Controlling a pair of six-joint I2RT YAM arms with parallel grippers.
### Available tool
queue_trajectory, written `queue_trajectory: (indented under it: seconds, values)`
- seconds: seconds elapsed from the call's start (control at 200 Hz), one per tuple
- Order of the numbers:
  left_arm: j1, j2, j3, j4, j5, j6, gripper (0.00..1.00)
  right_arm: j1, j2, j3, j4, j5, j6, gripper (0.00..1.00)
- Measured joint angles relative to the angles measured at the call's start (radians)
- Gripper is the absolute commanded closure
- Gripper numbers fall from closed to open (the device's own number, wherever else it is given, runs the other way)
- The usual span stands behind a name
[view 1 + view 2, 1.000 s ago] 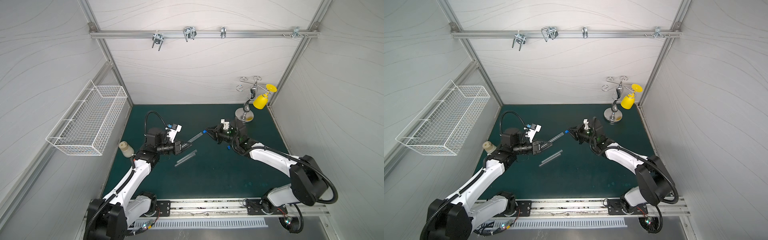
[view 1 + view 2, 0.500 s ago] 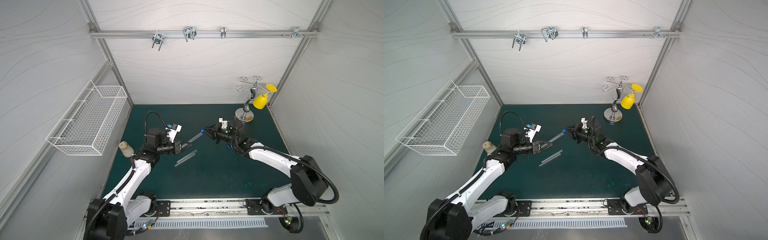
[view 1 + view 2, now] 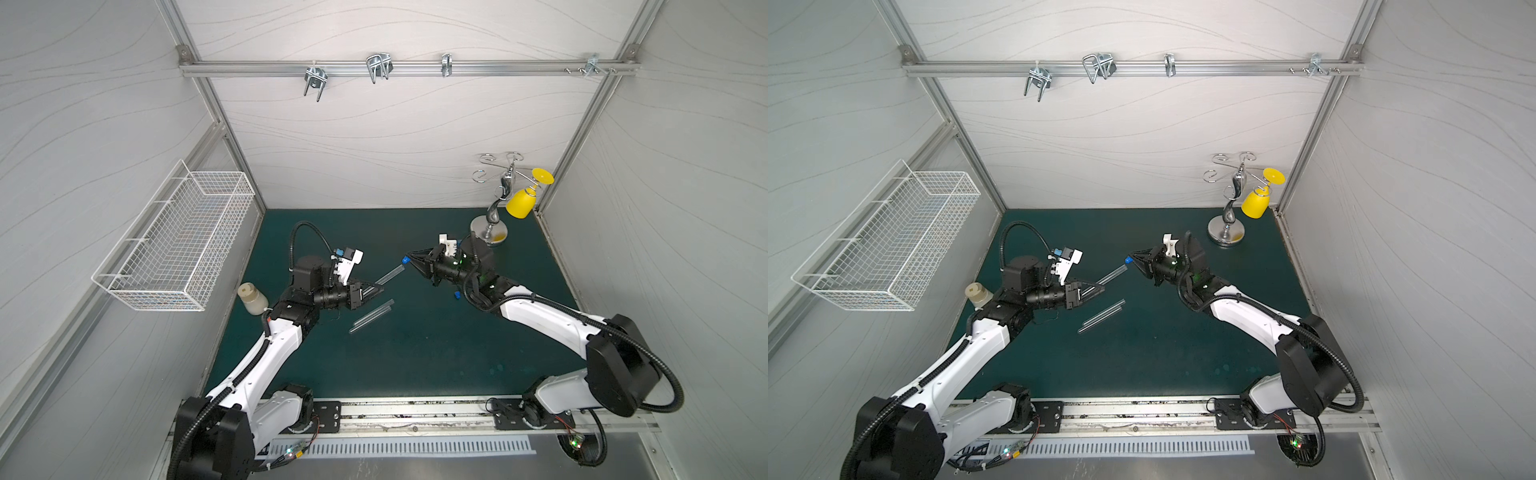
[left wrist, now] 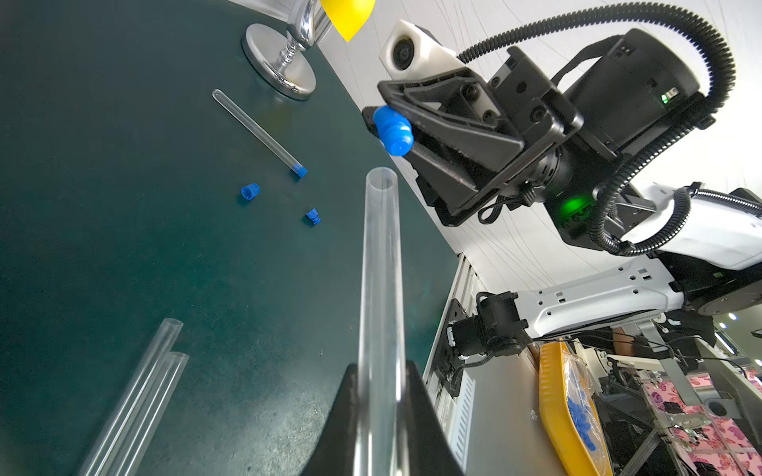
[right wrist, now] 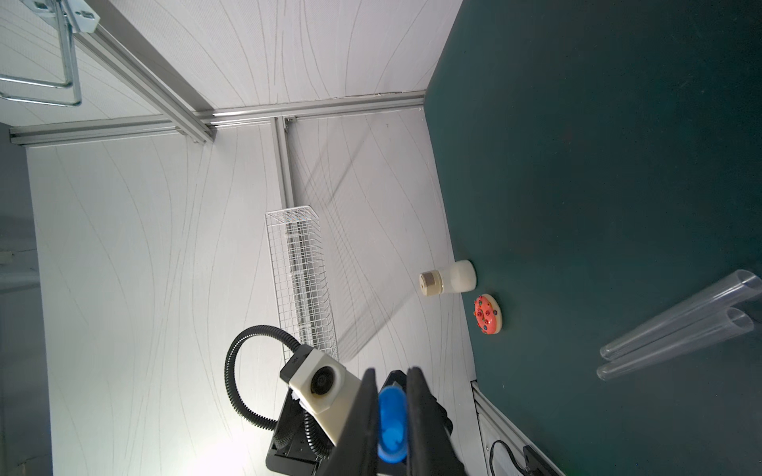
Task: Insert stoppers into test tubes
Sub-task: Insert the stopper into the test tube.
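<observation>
One stoppered tube (image 4: 257, 131) lay near the chrome stand (image 4: 280, 62); left hand (image 3: 374, 289) gripped another tube (image 4: 380, 268), right hand (image 5: 392, 381) a stopper (image 4: 393, 131); two tubes (image 3: 372, 315) lay open.

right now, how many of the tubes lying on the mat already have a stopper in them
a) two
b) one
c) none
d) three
b, in the left wrist view one tube on the mat has a blue stopper in its end, while the other two tubes, lying side by side, have open mouths.
</observation>
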Motion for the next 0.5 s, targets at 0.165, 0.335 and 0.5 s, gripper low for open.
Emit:
queue_trajectory:
  seconds: [0.165, 0.335, 0.5]
  values:
    - [0.000, 0.000, 0.001, 0.000, 0.001, -0.001, 1.00, 0.000, 0.000, 0.000, 0.000, 0.000, 0.000, 0.87]
    - [0.006, 0.000, 0.001, 0.000, 0.012, -0.005, 1.00, 0.000, 0.000, -0.005, 0.000, 0.000, 0.000, 0.87]
    - [0.010, 0.000, 0.001, 0.000, 0.019, -0.008, 1.00, 0.000, -0.003, -0.019, -0.001, 0.000, 0.000, 0.87]
